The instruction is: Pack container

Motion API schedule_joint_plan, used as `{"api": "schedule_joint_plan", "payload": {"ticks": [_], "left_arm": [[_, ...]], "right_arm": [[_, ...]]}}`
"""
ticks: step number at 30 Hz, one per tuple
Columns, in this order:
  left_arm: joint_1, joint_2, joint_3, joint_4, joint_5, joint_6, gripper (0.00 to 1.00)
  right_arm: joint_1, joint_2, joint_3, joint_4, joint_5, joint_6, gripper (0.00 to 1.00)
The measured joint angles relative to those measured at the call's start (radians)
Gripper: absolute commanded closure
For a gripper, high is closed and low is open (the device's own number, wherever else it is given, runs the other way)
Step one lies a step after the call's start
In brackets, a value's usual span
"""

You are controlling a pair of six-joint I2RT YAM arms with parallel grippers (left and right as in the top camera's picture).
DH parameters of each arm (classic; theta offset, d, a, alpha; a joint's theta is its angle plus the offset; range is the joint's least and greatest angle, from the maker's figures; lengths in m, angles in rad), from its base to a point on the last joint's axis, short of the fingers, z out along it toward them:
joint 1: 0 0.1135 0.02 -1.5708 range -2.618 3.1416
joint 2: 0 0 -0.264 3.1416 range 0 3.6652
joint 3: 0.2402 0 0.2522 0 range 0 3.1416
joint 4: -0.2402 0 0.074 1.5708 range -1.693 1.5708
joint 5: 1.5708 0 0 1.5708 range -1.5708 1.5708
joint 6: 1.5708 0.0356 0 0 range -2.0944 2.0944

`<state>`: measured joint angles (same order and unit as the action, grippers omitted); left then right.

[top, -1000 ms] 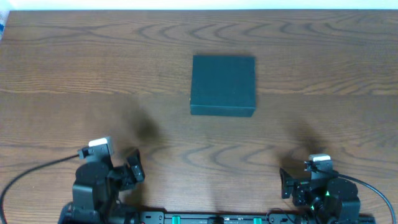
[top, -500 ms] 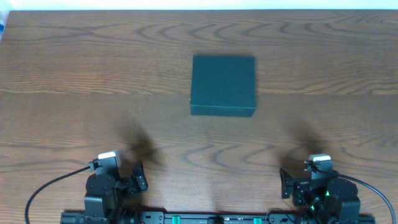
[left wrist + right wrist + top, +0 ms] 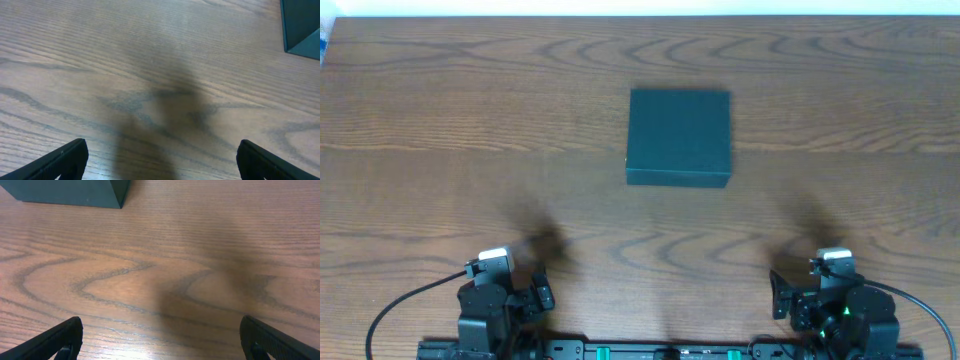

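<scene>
Teal container (image 3: 679, 135) unmoved, left arm (image 3: 492, 300) drawn further back

The dark teal square cardboard container (image 3: 679, 135) sits upper centre on the wooden tabletop (image 3: 440, 120), well apart from the left pincer (image 3: 162, 159), lower left, and the right pincer (image 3: 162, 340), lower right.

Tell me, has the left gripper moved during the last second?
Yes. The left gripper drew back toward the near edge of the table, away from the unmoved container.
</scene>
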<state>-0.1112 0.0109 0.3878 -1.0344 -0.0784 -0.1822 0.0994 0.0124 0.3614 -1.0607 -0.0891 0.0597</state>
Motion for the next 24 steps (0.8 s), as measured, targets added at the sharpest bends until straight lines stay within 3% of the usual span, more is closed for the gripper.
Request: {"api": "schedule_joint_plan", "payload": {"ticks": [24], "left_arm": [[0.0,0.0,-0.001,-0.001,-0.003,0.008,0.04]], "right_arm": [[0.0,0.0,0.0,0.0,0.0,0.0,0.01]]}}
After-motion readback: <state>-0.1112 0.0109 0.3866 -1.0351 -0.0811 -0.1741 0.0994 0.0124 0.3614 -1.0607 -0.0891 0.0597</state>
